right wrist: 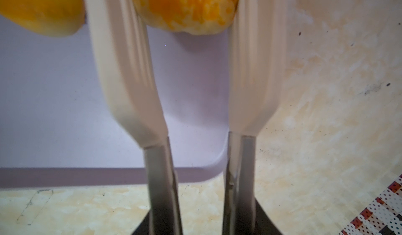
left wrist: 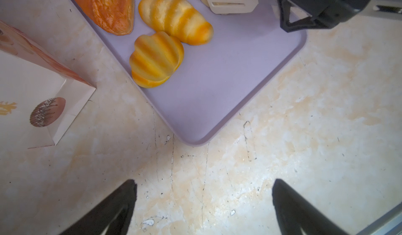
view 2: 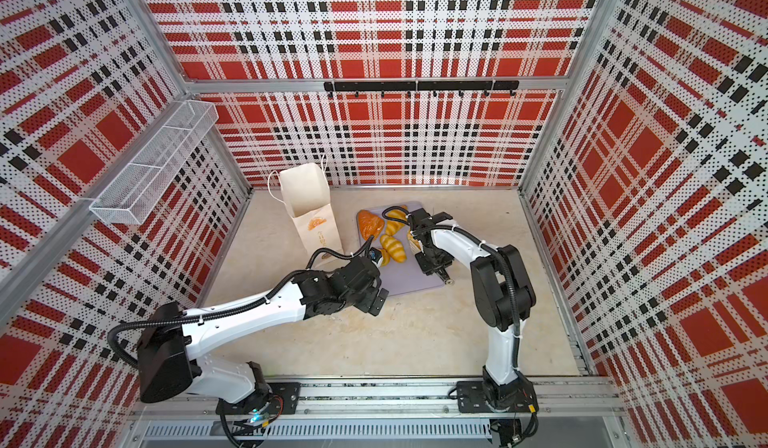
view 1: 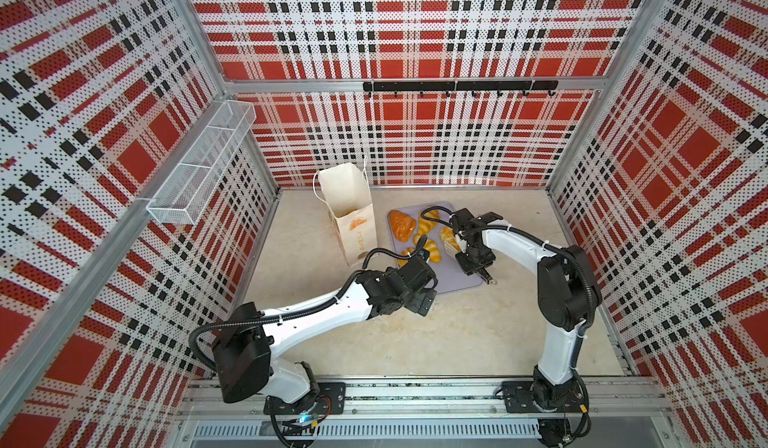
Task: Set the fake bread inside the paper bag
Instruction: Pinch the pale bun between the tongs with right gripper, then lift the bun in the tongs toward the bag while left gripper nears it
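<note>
golden toy roll [right wrist: 187, 7] on lilac tray [left wrist: 217, 96], near upright paper bag [view 1: 349, 213]; looks light, squashy, slick: pinch mid-body, gently. right tool [view 1: 473, 257] clamped on tongs [right wrist: 130, 75] straddling roll; left tool [left wrist: 204, 183] spread, empty, over tabletop [left wrist: 315, 140].

Paper bag [view 1: 351, 213]: cream, upright, mouth open, orange bread print; on bench [view 1: 415, 342] just beside lilac tray [left wrist: 217, 88]. Fake bread [view 2: 392, 246] on tray: one reddish-brown croissant [view 1: 402, 225], several golden striped rolls [left wrist: 156, 59], perhaps five pieces, partly hidden.
</note>
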`<move>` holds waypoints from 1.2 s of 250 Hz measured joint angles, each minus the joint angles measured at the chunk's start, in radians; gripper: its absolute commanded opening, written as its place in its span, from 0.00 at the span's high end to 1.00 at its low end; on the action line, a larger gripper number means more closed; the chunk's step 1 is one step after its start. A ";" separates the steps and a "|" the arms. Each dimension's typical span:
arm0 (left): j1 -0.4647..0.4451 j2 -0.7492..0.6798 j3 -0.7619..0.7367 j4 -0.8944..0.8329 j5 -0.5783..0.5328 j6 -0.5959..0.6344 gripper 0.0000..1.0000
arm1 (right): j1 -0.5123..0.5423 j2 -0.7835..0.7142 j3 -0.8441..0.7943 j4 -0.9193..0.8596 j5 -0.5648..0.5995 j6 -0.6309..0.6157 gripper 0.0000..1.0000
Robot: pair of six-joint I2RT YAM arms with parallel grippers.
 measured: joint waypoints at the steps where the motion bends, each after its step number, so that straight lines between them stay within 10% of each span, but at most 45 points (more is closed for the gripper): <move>1: 0.000 0.000 0.000 0.000 0.000 0.000 0.01 | 0.000 0.000 0.000 0.000 0.000 0.000 0.59; 300: 0.112 -0.251 -0.082 0.051 -0.024 -0.034 0.00 | 0.011 -0.181 0.014 0.028 -0.134 0.035 0.63</move>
